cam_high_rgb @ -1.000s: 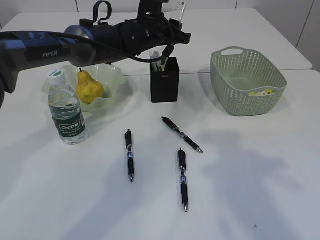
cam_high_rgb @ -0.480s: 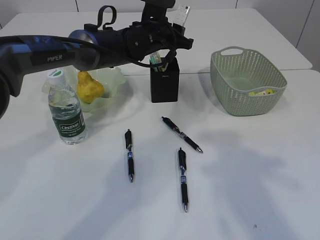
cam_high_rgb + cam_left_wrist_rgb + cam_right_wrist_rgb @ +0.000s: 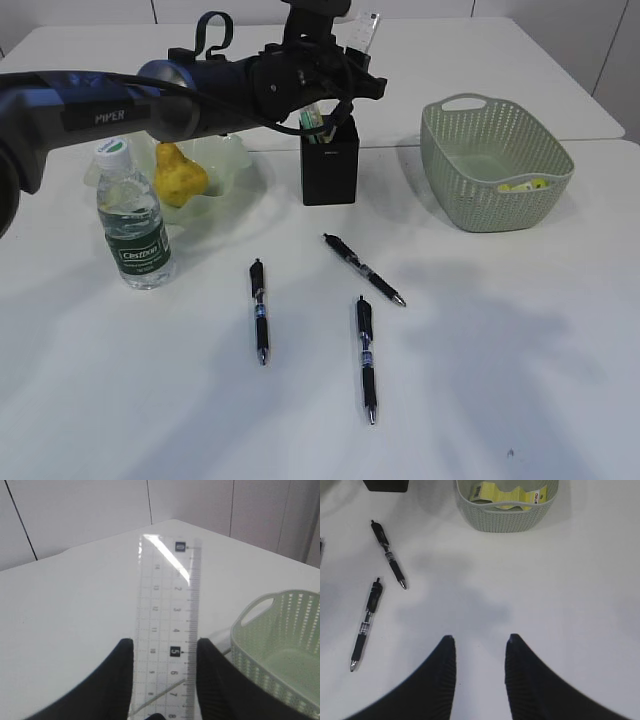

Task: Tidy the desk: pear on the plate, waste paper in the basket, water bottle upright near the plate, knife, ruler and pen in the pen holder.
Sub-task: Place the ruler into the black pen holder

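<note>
Compared with a second ago, the left arm has barely moved and the left gripper (image 3: pixel 345 62) still sits right above the pen holder (image 3: pixel 329 166), and over the last half second it hasn't budged at all. My read: it's lined up for the drop and just needs to come down.

The ruler (image 3: pixel 167 645) is pinched by its two long edges between the left fingers (image 3: pixel 117 680), which are about halfway closed on it. In the wrist view the clear strip stands upright, face-on to the camera, its zero end at the top. In the outside view its long axis stands close to upright, free end poking up above the gripper with a slight lean to the right. Whether the bottom end is already inside the holder I can't tell, the arm blocks it.

The right gripper (image 3: pixel 477 652) hangs over bare table, fingers partly open, nothing between them.

The rest looks mostly sorted: pear (image 3: pixel 178 174) on the plate (image 3: pixel 236 155), bottle (image 3: pixel 131 216) upright just in front of the plate, yellow paper (image 3: pixel 512 492) in the basket (image 3: pixel 494 165). Three pens (image 3: pixel 260 310) lie on the table, so there's plenty left after the ruler goes in.
</note>
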Controlling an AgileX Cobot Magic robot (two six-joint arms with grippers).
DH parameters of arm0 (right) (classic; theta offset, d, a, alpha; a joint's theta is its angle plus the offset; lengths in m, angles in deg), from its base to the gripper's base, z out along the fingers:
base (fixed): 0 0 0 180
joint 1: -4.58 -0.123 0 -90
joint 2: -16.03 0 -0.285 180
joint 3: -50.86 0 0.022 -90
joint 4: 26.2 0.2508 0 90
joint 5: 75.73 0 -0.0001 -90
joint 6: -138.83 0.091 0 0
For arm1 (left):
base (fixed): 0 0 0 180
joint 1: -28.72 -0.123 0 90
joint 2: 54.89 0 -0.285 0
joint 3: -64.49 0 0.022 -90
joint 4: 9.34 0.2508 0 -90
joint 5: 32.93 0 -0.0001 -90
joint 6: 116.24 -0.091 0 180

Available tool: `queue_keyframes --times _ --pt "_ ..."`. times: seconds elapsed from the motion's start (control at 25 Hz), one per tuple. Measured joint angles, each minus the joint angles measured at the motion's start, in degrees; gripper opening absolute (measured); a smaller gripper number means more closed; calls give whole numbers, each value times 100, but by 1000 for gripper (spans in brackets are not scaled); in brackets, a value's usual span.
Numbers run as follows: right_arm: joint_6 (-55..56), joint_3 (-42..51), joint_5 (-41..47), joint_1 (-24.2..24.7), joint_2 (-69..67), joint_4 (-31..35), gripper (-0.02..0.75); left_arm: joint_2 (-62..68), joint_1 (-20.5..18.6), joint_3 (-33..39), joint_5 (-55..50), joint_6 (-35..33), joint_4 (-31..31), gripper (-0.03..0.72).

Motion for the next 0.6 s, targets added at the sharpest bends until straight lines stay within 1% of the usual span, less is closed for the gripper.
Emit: queue_keyframes --times 0.32,0.6 --pt "0 0 0 0 0 10 280 0 0 0 -82 0 22 271" --pt "0 0 0 0 0 10 280 0 0 0 -212 0 266 271"
